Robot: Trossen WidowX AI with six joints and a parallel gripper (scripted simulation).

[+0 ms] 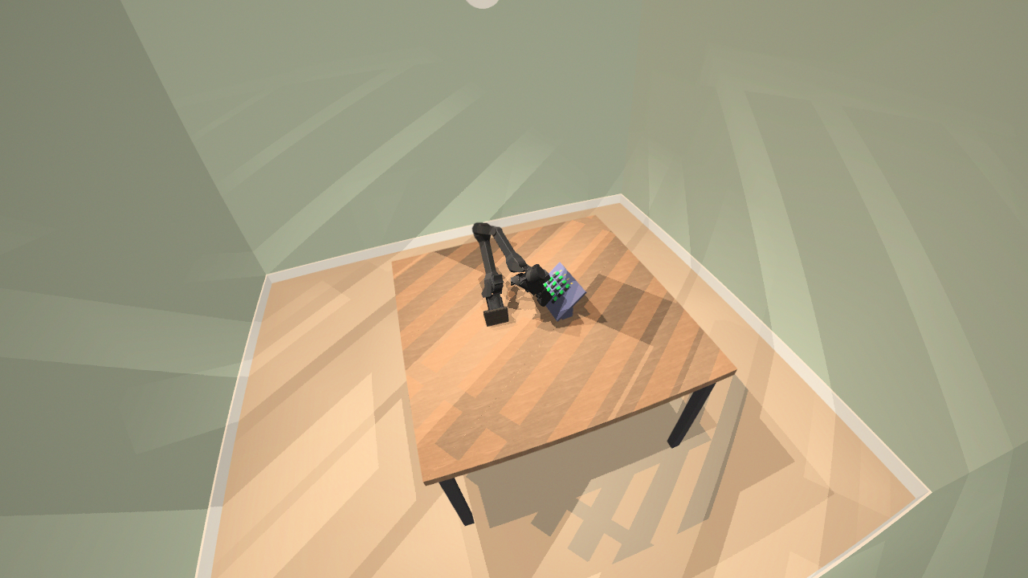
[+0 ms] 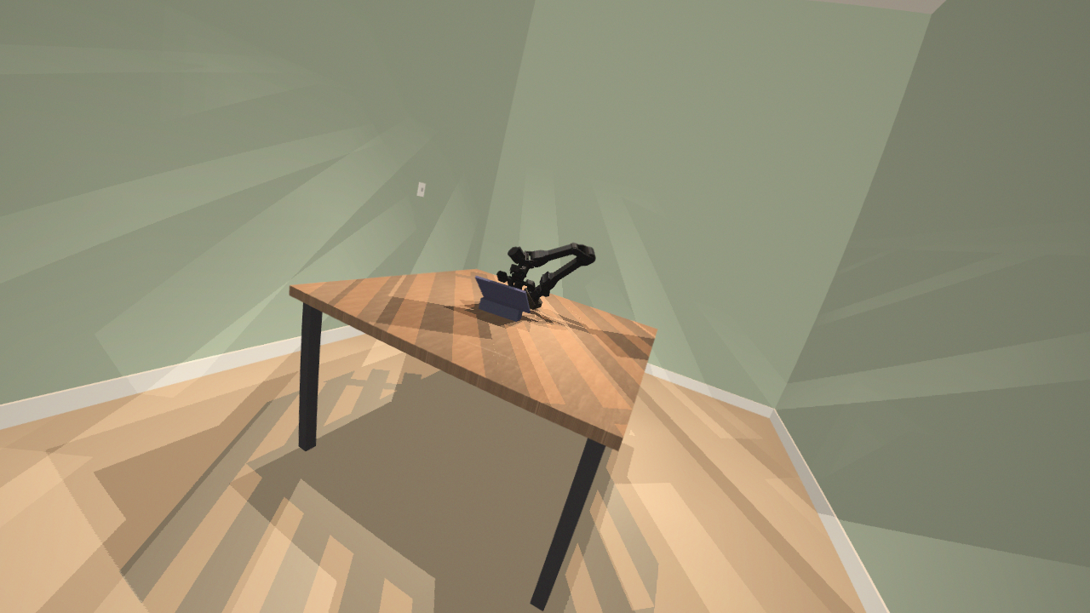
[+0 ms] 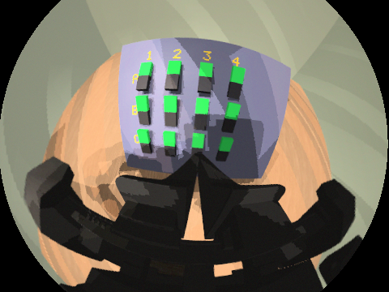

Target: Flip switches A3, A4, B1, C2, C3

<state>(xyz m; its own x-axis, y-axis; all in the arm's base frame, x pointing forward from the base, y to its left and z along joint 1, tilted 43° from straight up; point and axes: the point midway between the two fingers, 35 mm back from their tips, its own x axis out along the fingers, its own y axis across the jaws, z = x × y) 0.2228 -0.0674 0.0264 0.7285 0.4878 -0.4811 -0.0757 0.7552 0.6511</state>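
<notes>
The tilted blue-violet panel [image 1: 573, 294] [image 2: 501, 292] [image 3: 271, 105] carries green-and-black rocker switches. In the wrist view, A3 [image 3: 205, 77] and A4 [image 3: 236, 82] are in the far row, B1 [image 3: 143, 110] is at the left of the middle row, and C2 [image 3: 169, 143] and C3 [image 3: 198, 140] are in the near row. Every green half is on the far side; I cannot tell surely which ends are raised. My gripper [image 3: 198, 156] is shut and empty, its tips at the near end of C3, hiding its black half. Contact is unclear.
The panel stands on a wooden table [image 1: 503, 388] [image 2: 427, 320] beside the arm's base [image 1: 495, 315]. Other switches closely surround C3, with C4 [image 3: 224, 148] to its right and B3 [image 3: 201, 113] beyond it. Shadows cross the panel's lower right.
</notes>
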